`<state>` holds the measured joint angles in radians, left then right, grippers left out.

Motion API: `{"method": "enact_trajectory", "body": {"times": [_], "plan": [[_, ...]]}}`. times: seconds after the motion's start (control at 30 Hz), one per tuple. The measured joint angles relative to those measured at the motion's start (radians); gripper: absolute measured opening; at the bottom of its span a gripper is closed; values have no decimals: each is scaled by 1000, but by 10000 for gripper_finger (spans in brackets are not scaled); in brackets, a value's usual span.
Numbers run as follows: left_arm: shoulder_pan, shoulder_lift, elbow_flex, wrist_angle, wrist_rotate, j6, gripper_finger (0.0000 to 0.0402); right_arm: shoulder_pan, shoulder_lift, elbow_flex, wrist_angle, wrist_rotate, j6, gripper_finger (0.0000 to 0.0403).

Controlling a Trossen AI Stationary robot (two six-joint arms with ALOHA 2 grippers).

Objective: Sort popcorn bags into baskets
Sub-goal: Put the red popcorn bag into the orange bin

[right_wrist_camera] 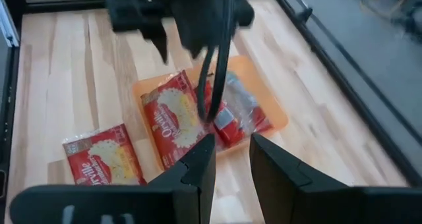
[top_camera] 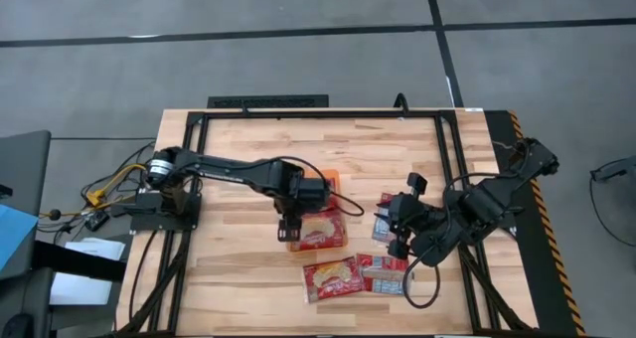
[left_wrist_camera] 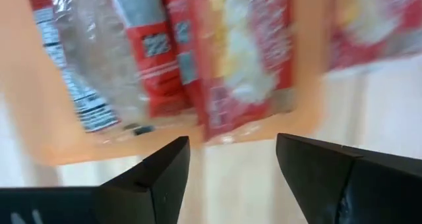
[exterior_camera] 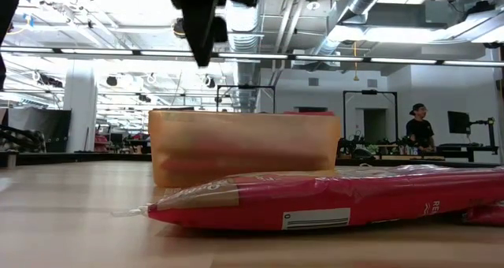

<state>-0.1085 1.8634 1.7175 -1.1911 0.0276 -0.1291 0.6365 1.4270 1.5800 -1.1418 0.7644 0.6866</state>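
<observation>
The orange basket (top_camera: 330, 177) stands mid-table, and red popcorn bags (right_wrist_camera: 175, 115) lie flat in it. One shows its popcorn face, and another (right_wrist_camera: 234, 115) shows its printed face. My left gripper (left_wrist_camera: 231, 165) hangs open above the basket's near end (left_wrist_camera: 66, 141), fingers pointing down, with nothing between them. My right gripper (right_wrist_camera: 227, 161) waits open and raised to the basket's right, also empty. Three loose bags lie flat on the wood: two side by side (top_camera: 331, 276) (top_camera: 383, 275) near the front, one (top_camera: 386, 219) under the right arm.
A black metal frame (top_camera: 298, 114) runs around the wooden table top. In the low view a loose bag (exterior_camera: 331, 199) lies in front of the basket (exterior_camera: 244, 146). Bare wood lies to the left of the basket. A person (exterior_camera: 417, 124) stands far off in the room.
</observation>
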Motion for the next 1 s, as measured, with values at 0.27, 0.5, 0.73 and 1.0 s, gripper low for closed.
{"method": "enact_trajectory", "body": {"times": [0.27, 0.5, 0.73, 1.0], "plan": [[-188, -89, 27, 38, 43, -329, 215, 97, 1, -194, 144, -6, 214, 118], [-472, -98, -23, 187, -347, -727, 215, 141, 46, -462, 559, -8, 341, 118], [-596, -95, -234, 450, -452, -1086, 215, 118, 288, -500, 751, -147, 356, 118], [-645, -95, -500, 680, -570, -1376, 215, 99, 491, -401, 768, -196, 361, 118]]}}
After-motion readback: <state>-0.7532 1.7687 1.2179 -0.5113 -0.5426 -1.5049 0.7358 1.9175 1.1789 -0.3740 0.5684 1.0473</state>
